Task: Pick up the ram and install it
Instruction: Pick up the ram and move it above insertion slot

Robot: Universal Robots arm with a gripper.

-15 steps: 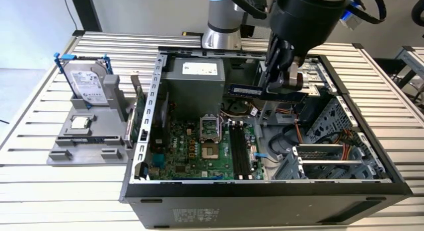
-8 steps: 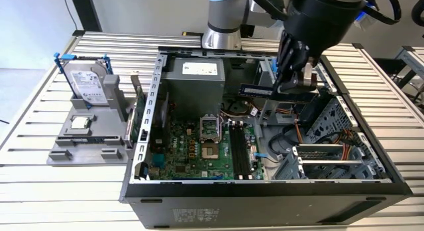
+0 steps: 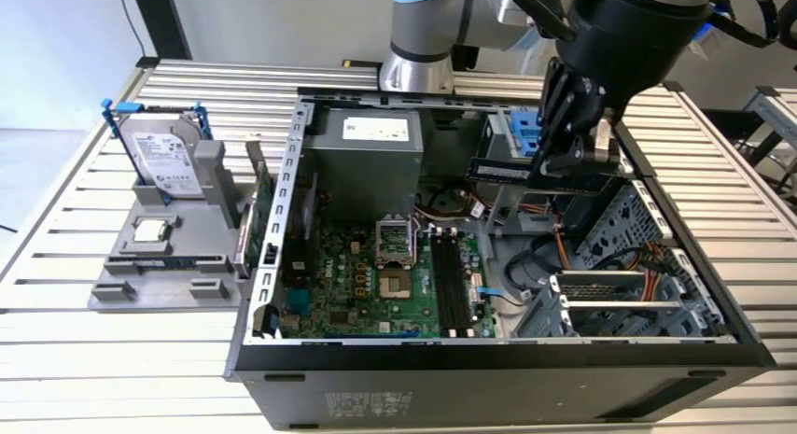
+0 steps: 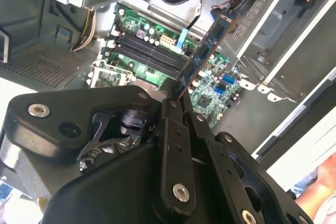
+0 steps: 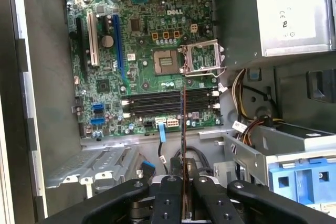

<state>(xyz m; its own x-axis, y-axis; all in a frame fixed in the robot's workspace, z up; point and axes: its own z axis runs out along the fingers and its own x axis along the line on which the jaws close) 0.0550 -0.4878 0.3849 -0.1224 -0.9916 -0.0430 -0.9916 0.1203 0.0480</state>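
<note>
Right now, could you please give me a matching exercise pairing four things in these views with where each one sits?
1 ram
2 hard drive
3 processor
4 processor socket

A lying flat on the grey stand
B clamped in the end effector
C open on the motherboard
D standing upright in the grey stand

Pairs: 1-B, 2-D, 3-A, 4-C.
</note>
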